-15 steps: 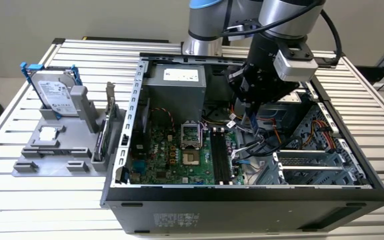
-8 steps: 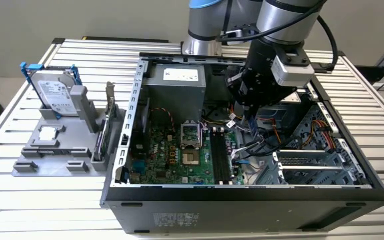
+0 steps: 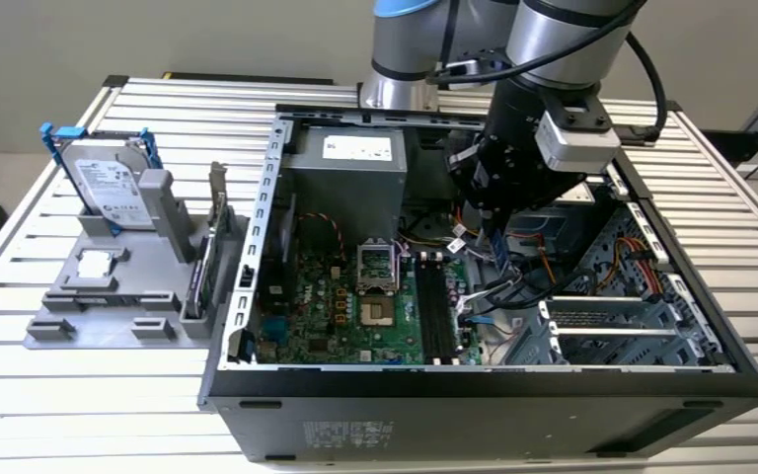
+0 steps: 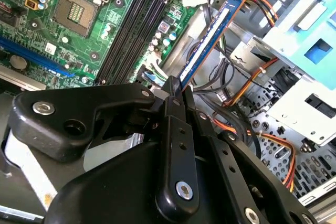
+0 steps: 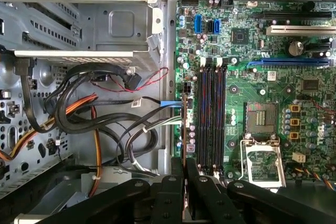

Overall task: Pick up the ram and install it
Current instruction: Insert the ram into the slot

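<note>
Inside the open computer case (image 3: 485, 380), my gripper (image 4: 176, 85) is shut on the ram (image 4: 207, 40), a thin blue-edged board with a white sticker, seen edge-on and sticking out from the fingertips. In the first wrist view the ram (image 5: 185, 124) hangs beside the black memory slots (image 5: 210, 119), over the motherboard's edge and a little to one side of them. In the exterior view the gripper (image 3: 492, 225) is low in the case, above the cables and to the exterior view's right of the slots (image 3: 438, 306), which hold nothing.
Loose cables (image 5: 105, 108) lie beside the slots under the gripper. The processor socket (image 3: 372, 262) is on the board and the power supply (image 3: 352, 163) beside it. A drive cage (image 3: 616, 316) fills the case's right. A grey fixture (image 3: 103, 296) outside holds a hard drive (image 3: 103, 183) and a bracketed card (image 3: 214, 247).
</note>
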